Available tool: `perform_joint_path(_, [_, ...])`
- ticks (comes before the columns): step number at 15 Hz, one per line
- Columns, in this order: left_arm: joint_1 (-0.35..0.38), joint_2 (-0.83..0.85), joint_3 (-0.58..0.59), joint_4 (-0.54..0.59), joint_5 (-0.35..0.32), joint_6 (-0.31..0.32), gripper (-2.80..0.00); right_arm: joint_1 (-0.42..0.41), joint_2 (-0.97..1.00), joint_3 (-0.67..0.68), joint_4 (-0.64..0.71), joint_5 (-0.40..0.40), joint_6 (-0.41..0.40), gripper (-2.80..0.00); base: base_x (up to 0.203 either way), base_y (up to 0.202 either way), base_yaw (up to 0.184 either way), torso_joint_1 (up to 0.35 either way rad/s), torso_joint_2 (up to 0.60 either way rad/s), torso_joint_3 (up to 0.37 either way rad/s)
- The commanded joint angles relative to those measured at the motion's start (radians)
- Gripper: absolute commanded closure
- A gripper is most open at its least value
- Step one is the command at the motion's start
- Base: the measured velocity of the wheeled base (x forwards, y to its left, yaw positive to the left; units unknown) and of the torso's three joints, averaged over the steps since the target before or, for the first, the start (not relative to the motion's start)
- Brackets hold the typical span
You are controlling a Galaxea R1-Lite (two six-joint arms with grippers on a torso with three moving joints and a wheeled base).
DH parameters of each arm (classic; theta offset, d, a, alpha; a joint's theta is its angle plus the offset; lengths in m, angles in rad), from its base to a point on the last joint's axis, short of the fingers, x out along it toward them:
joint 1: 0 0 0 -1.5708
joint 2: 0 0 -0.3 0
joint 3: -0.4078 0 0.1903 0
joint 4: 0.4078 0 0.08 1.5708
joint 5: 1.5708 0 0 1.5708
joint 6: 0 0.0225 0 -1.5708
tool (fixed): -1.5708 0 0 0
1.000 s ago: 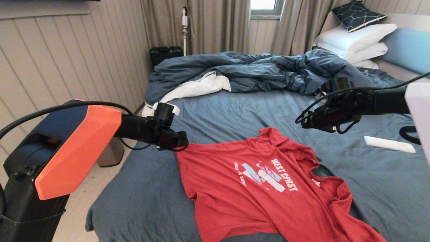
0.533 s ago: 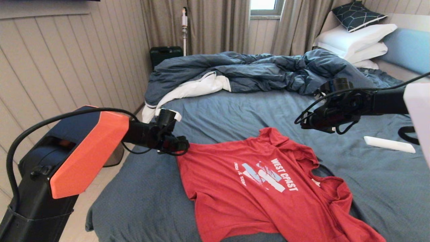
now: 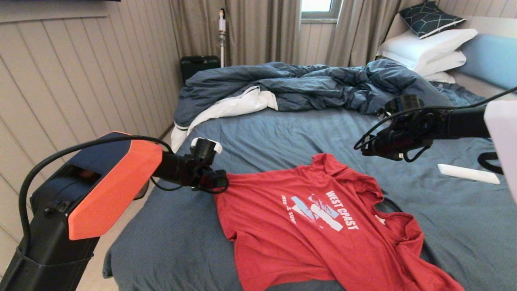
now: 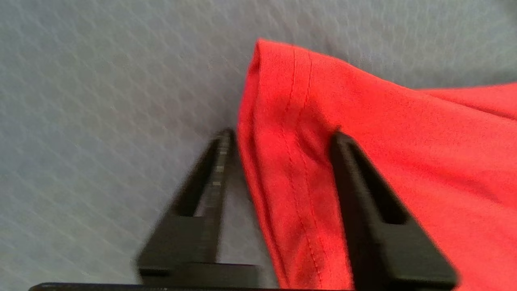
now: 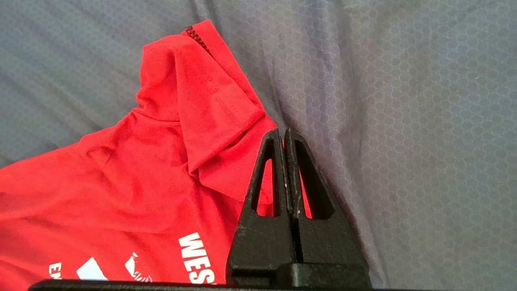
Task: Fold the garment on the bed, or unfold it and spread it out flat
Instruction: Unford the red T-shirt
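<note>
The garment (image 3: 307, 226), a red T-shirt with a white "WEST COAST" print, lies mostly spread and rumpled on the bed (image 3: 282, 133). One sleeve (image 5: 202, 101) is folded over at its far side. My left gripper (image 3: 216, 184) sits low at the shirt's far-left hem corner. In the left wrist view the left gripper (image 4: 281, 137) is open, and the stitched hem of the garment (image 4: 291, 169) lies between its fingers. My right gripper (image 3: 363, 149) hovers above the sheet by the folded sleeve. There the right gripper (image 5: 281, 131) is shut and holds nothing.
A dark blue duvet (image 3: 307, 85) with white lining is bunched across the far side of the bed. White pillows (image 3: 428, 48) are stacked at the far right. A white bar-shaped object (image 3: 468, 173) lies on the sheet at the right. The bed's left edge drops to the floor by a panelled wall.
My left arm has dropped and come nearer, bringing its gripper down onto the shirt's hem corner. The right arm and the shirt have hardly moved.
</note>
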Motion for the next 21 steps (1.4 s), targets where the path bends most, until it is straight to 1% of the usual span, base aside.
perform_joint_path(1, [-0.031, 0.002, 0.043, -0.062, 0.054, 0.014, 0.00, 0.000, -0.001, 0.000, 0.002, 0.001, 0.001, 0.00, 0.000, 0.000, 0.000, 0.000, 0.00, 0.000])
perform_joint_path(3, [-0.044, -0.014, 0.105, -0.144, 0.071, 0.060, 0.00, 0.000, 0.002, -0.003, 0.002, 0.001, 0.001, 0.00, 0.000, 0.000, 0.000, 0.000, 0.00, 0.000])
perform_joint_path(4, [-0.045, -0.024, 0.109, -0.151, 0.076, 0.066, 0.00, 0.000, -0.001, -0.002, 0.002, 0.001, 0.001, 0.00, 0.000, 0.000, 0.000, 0.000, 0.00, 0.000])
perform_joint_path(6, [-0.036, -0.037, 0.089, -0.155, 0.079, 0.079, 0.00, 0.000, -0.007, 0.000, 0.002, 0.001, 0.001, 0.00, 0.000, 0.000, 0.000, 0.000, 0.00, 0.000])
perform_joint_path(9, [0.016, -0.050, 0.013, -0.153, 0.134, 0.098, 0.00, 0.003, -0.007, 0.007, 0.002, 0.000, 0.001, 0.00, 0.000, 0.000, 0.000, 0.000, 0.00, 0.000])
perform_joint_path(10, [0.035, -0.057, -0.003, -0.149, 0.140, 0.113, 0.00, 0.003, -0.009, 0.009, 0.002, -0.001, 0.001, 0.00, 0.000, 0.000, 0.000, 0.000, 0.00, 0.000])
perform_joint_path(12, [0.064, -0.056, -0.039, -0.152, 0.139, 0.155, 0.00, 0.003, -0.006, 0.009, 0.002, 0.001, 0.001, 0.00, 0.000, 0.000, 0.000, 0.000, 0.00, 0.000])
perform_joint_path(16, [0.092, 0.005, -0.185, -0.118, 0.136, 0.204, 0.00, 0.003, 0.000, 0.009, 0.002, 0.001, 0.001, 0.00, 0.000, 0.000, 0.000, 0.000, 0.00, 0.000])
perform_joint_path(17, [0.107, 0.027, -0.206, -0.107, 0.129, 0.228, 0.00, 0.003, 0.000, 0.007, 0.002, 0.001, 0.001, 0.00, 0.000, 0.000, 0.000, 0.000, 0.00, 0.000])
perform_joint_path(18, [0.120, 0.032, -0.207, -0.114, 0.117, 0.261, 0.00, 0.001, 0.002, 0.004, 0.002, 0.001, 0.001, 0.00, 0.000, 0.000, 0.000, 0.000, 0.00, 0.000])
perform_joint_path(21, [0.139, 0.039, -0.208, -0.146, 0.107, 0.291, 0.00, 0.001, 0.000, 0.007, 0.002, -0.001, 0.001, 0.00, 0.000, 0.000, 0.000, 0.000, 0.00, 0.000])
